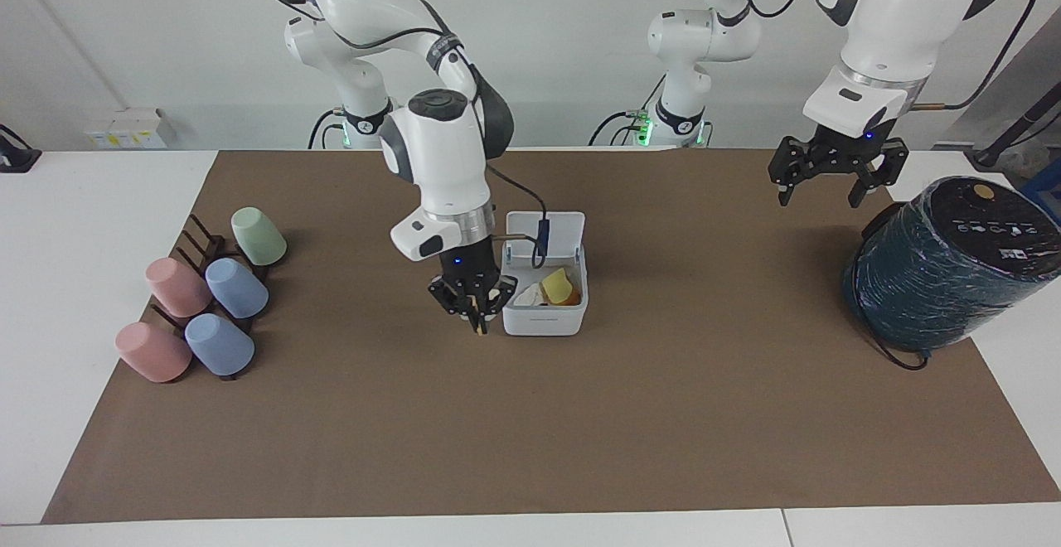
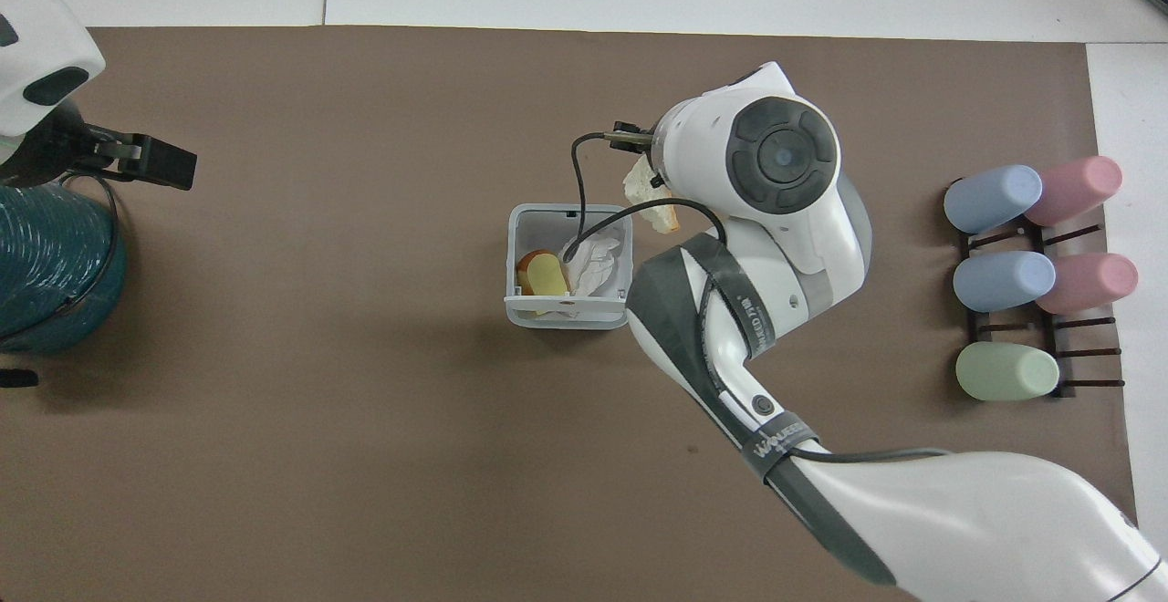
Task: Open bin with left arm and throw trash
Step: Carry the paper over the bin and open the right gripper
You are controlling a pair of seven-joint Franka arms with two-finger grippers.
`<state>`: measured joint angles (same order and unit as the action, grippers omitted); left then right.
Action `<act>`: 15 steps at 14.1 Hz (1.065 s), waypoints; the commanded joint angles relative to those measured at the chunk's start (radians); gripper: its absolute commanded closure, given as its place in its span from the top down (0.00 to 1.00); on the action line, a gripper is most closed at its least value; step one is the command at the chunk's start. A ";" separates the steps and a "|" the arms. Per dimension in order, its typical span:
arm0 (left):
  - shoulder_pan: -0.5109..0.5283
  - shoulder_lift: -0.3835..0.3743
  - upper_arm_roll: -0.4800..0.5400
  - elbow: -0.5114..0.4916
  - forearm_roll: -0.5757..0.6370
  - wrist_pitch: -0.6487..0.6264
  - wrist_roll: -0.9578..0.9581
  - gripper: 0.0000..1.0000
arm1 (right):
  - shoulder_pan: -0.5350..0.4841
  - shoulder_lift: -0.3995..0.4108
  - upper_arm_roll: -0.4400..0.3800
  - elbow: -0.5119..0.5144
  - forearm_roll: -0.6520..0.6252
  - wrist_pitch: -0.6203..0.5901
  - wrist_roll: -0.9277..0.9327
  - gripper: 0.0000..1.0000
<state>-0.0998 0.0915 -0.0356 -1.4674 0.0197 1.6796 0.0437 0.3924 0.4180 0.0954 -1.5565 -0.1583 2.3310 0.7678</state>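
The white bin (image 1: 543, 323) stands mid-table with its lid (image 1: 565, 228) up; it also shows in the overhead view (image 2: 566, 315). A yellow chunk (image 1: 557, 286) (image 2: 546, 275) and a white paper wad (image 1: 526, 298) (image 2: 598, 260) lie inside. My right gripper (image 1: 477, 315) is shut on the pale bread wedge (image 1: 478, 325) (image 2: 650, 196), raised just beside the bin's rim on the right arm's side. In the overhead view the wrist hides the right gripper itself. My left gripper (image 1: 819, 191) (image 2: 151, 160) is open and empty, raised beside the teal cylinder.
A big dark teal wrapped cylinder (image 1: 945, 265) (image 2: 46, 255) stands at the left arm's end of the brown mat. A dark rack with several pastel cups (image 1: 207, 298) (image 2: 1031, 274) sits at the right arm's end. A black cable hangs from the right wrist over the bin.
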 commanded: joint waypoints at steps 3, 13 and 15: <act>0.037 -0.058 -0.004 -0.105 -0.060 0.045 -0.005 1.00 | 0.066 -0.007 0.003 -0.016 -0.023 -0.042 0.082 0.00; 0.037 -0.072 -0.004 -0.116 -0.055 -0.028 -0.007 1.00 | 0.080 -0.045 0.004 -0.070 -0.015 -0.044 0.082 0.82; 0.038 -0.073 -0.004 -0.116 -0.053 -0.035 -0.007 1.00 | 0.056 -0.074 0.003 -0.071 -0.012 -0.061 0.079 0.82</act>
<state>-0.0691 0.0511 -0.0370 -1.5514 -0.0256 1.6581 0.0432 0.4773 0.3941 0.0932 -1.5983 -0.1584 2.2902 0.8286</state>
